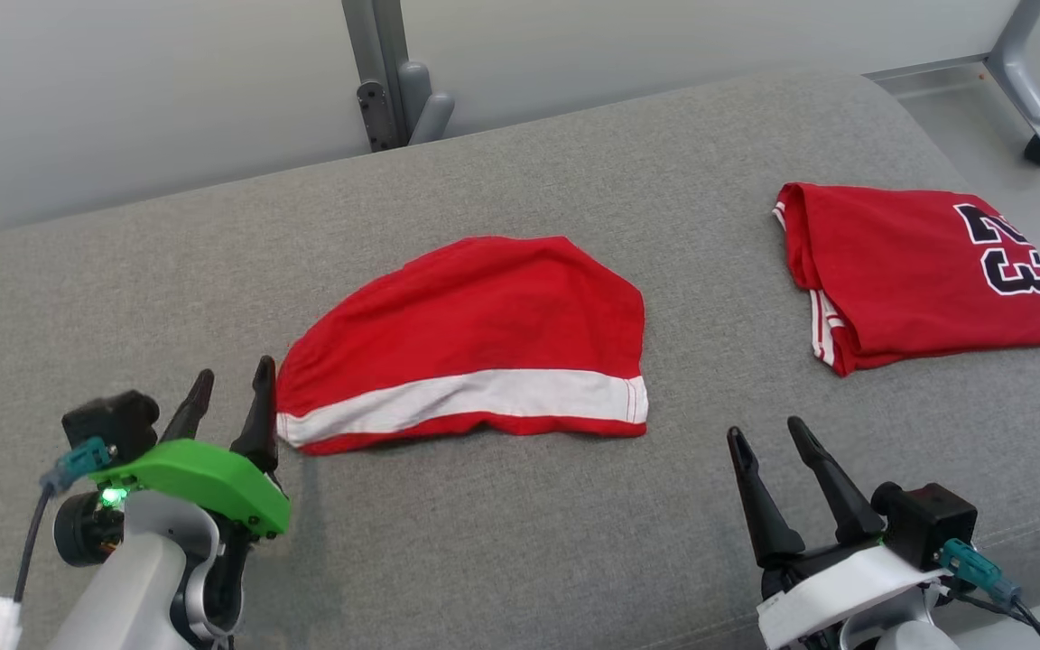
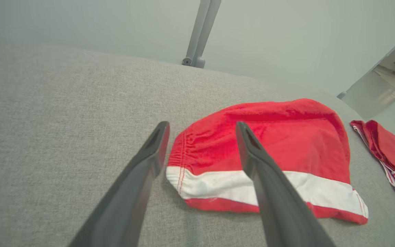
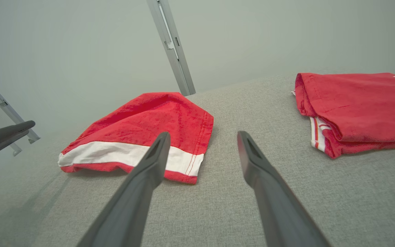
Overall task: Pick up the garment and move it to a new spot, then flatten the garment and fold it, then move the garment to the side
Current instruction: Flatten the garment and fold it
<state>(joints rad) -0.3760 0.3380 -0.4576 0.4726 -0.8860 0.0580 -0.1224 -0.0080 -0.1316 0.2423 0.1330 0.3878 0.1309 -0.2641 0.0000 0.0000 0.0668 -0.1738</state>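
Just beside left hand (image 1: 234, 368), garment (image 1: 475, 334) edge

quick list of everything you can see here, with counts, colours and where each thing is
garment with white band: one, red, lying folded in the middle of the padded surface
folded jersey: one, red with a dark number 23, right side of the surface, apart from the first garment
padded surface: one, grey fabric, under both garments
metal post: one, grey, behind the surface's far edge
frame leg: one, grey with a black caster, far right on the floor
left end effector: one, dark fingers, open, by the garment's left corner, holding nothing
right end effector: one, dark fingers, open, near edge of the surface, holding nothing
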